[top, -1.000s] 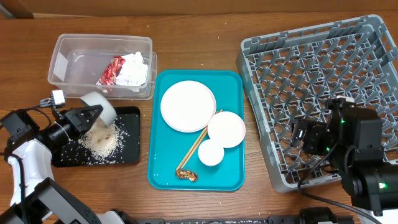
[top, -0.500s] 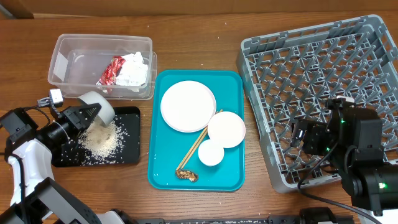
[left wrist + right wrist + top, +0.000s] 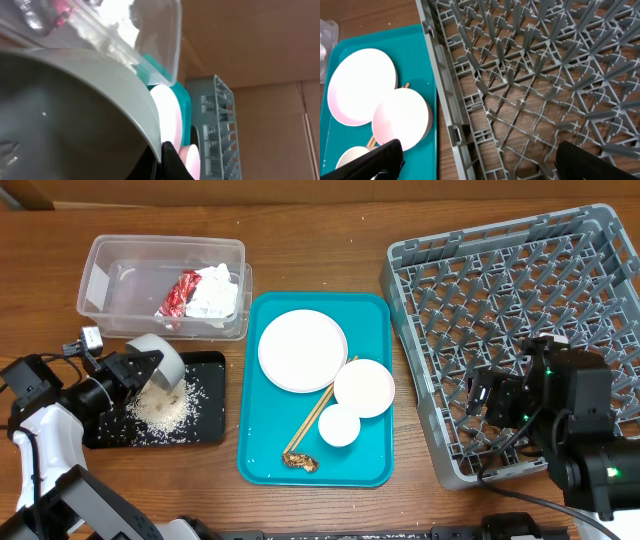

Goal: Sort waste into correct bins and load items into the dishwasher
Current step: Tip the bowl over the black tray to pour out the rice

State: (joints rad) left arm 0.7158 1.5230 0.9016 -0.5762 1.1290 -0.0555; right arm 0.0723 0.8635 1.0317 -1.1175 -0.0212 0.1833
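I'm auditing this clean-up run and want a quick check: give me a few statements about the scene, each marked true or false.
1. The left end effector holds a bowl tipped over the black tray. True.
2. The plate already sits in the dish rack. False: it lies on the teal tray.
3. The red wrapper and the napkin lie in the clear tub. True.
4. The rice is piled in the clear tub. False: it lies on the black tray.
5. The right end effector is shut on a cup. False: it is open, holds nothing and is over the dish rack.
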